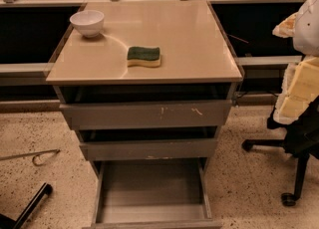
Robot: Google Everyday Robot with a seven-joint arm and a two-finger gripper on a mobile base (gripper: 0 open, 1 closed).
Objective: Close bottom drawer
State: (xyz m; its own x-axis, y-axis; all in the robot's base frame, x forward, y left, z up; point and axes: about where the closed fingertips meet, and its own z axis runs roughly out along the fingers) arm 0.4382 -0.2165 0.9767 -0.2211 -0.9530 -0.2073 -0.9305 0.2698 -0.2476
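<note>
The bottom drawer (152,193) stands pulled well out toward me, grey tray showing, below the middle drawer (148,149) and scratched top drawer (147,115). On the cabinet top (189,49), a white bowl (87,22) sits far left, a green sponge (144,56) nearer. My gripper is partly in view at the right edge.

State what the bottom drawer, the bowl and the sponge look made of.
Bottom drawer: likely painted metal, smooth matte grey tray. Bowl: glossy white, ceramic or plastic. Sponge: yellow foam, green scouring top. Gripper: partly in view.
</note>
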